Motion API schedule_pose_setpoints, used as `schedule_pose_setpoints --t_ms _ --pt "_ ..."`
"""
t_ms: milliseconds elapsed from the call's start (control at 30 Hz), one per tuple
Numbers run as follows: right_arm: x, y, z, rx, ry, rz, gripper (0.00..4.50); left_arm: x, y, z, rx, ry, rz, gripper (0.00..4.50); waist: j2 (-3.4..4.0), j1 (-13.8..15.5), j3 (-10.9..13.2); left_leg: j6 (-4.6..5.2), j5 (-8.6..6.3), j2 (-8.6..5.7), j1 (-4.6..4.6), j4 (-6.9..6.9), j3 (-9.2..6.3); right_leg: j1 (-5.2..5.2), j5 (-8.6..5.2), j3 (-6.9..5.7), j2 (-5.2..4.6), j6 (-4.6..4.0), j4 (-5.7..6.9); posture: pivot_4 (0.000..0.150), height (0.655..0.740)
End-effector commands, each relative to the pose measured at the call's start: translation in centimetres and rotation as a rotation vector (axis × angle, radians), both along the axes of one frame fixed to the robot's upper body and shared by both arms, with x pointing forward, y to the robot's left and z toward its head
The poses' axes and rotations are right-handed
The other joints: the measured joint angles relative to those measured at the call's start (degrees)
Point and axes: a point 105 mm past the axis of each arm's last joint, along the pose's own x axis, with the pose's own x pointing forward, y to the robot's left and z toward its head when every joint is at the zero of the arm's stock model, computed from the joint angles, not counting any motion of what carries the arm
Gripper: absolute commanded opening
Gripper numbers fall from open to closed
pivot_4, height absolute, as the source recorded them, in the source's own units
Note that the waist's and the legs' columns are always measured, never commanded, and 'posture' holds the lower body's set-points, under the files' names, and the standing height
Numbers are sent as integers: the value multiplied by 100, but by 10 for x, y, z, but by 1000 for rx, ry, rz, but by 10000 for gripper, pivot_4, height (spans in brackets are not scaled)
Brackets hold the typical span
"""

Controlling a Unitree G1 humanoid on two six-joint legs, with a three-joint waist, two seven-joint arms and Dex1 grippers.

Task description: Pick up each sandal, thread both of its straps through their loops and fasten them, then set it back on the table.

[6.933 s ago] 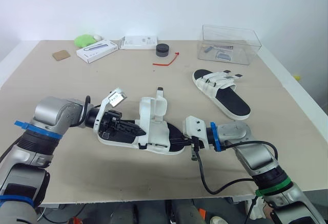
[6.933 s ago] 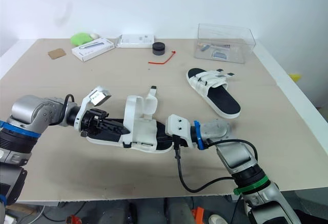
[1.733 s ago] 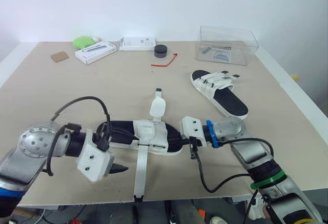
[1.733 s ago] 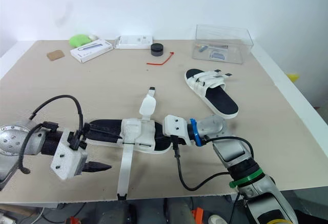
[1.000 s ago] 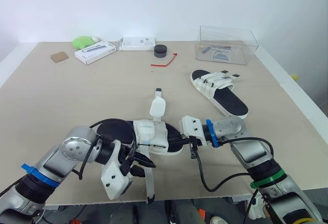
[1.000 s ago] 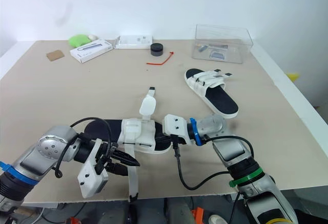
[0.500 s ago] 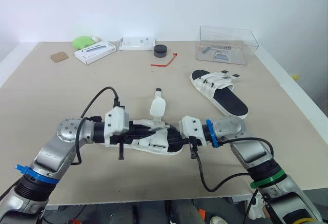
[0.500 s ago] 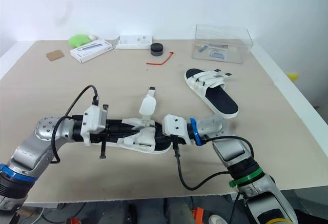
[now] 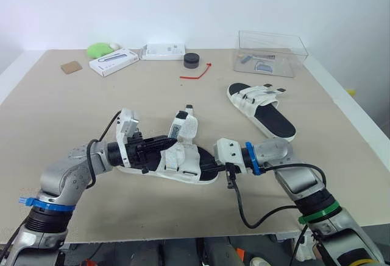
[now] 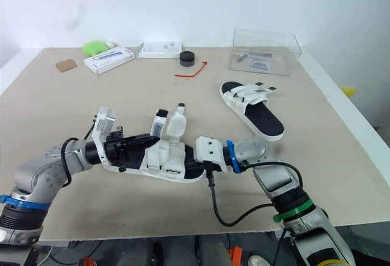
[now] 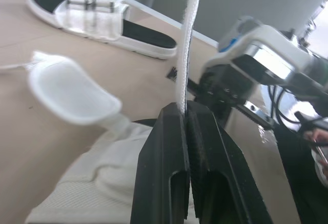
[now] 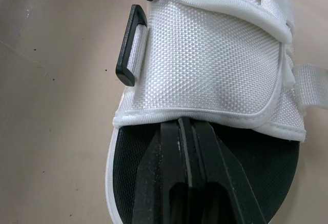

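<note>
Left wrist view: strap (image 11: 187, 39) in pincer (image 11: 185, 114)

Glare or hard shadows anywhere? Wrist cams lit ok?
Left eye view: even light on the table, soft shadow under the far sandal, mild reflections on the clear box. Left wrist view: strap in the left hand bright, not washed out. Right wrist view: near sandal evenly lit.

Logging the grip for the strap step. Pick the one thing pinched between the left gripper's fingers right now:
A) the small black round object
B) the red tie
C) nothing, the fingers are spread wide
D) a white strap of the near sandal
D: in the left wrist view the left gripper has its two black fingers closed on a white strap of the near sandal, and the strap rises straight out from between them.
</note>
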Motion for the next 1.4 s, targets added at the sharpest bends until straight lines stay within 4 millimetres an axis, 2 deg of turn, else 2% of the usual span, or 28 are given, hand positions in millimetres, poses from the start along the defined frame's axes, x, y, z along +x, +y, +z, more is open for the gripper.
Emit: schedule_pose_setpoints --t_ms 33,400,433,500,567,600,667,733,767,833,967,1067,1167,1267,1400 --pt "0 -6 -7 -42 5 -21 0 7 4 11 -9 -44 30 1396 0 0 0 0 0 0 0 0 0 0 0 1 0 0 0 1500 7400" --pt "-2 -8 -7 -38 8 -35 0 13 10 -5 65 -31 34 1396 0 0 0 0 0 -2 0 1 -2 1 -2 -1 -2 -2 0 1500 7400" --pt "-3 -8 -7 -38 9 -35 0 14 11 -7 74 -34 35 6620 0 0 0 0 0 -2 0 1 -2 1 -2 -1 -2 -2 0 1500 7400" --pt "-3 -8 -8 -37 11 -37 0 15 11 -8 77 -39 37 12658 0 1 0 0 0 -2 -1 1 -3 1 -2 -2 -2 -2 0 1500 7400" --pt "-4 -8 -7 -36 13 -39 0 17 11 -7 74 -37 38 21926 0 1 0 -1 0 -3 -3 1 -4 1 -2 -3 -3 -2 0 1500 7400" --pt "-4 -8 -7 -36 13 -40 0 18 12 -7 76 -38 40 23970 0 1 0 -1 0 -3 -3 1 -5 1 -2 -4 -3 -2 0 1500 7400" --pt "-4 -8 -7 -38 14 -41 0 20 13 -7 83 -52 50 32263 0 1 0 -1 0 -5 -5 1 -7 1 -2 -5 -5 -1 -1 1500 7400" --pt "-4 -9 -7 -39 15 -42 0 24 16 -5 99 -78 64 37599 0 1 0 -1 -1 -6 -5 1 -7 1 -1 -5 -6 2 -1 1500 7400" --pt "-4 -9 -7 -40 15 -42 0 26 18 -3 110 -93 70 42792 0 1 0 -1 -1 -6 -5 1 -8 1 -1 -6 -6 2 -1 1500 7400" --pt "-4 -8 -7 -41 14 -41 0 32 25 2 131 -130 98 44549 0 2 0 -1 -1 -6 -7 1 -13 1 -2 -12 -6 0 -1 1500 7400" --pt "-2 -8 -6 -41 13 -43 0 44 33 18 138 -213 145 44549 0 3 0 -1 -1 -6 -8 1 -12 1 -2 -12 -6 1 -2 1500 7400" --pt "-1 -7 -6 -40 10 -43 0 42 24 31 99 -248 123 44549 -1 2 0 -1 -1 -6 -9 1 -13 1 -1 -12 -7 1 -2 1500 7400" --pt "-1 -7 -6 -38 9 -43 0 35 12 28 87 -226 63 44549 -2 2 0 -1 -1 -7 -9 1 -11 1 -1 -10 -8 3 -2 1500 7400" --pt "-1 -7 -6 -40 9 -41 0 31 1 10 114 -160 -3 37222 -2 2 0 -1 -1 -7 -9 1 -12 1 0 -10 -8 4 -2 1500 7400" --pt "-1 -6 -7 -42 8 -39 0 34 3 5 40 17 -34 18055 -2 1 0 -1 -1 -6 -9 2 -13 1 -1 -11 -5 5 -2 1500 7400"
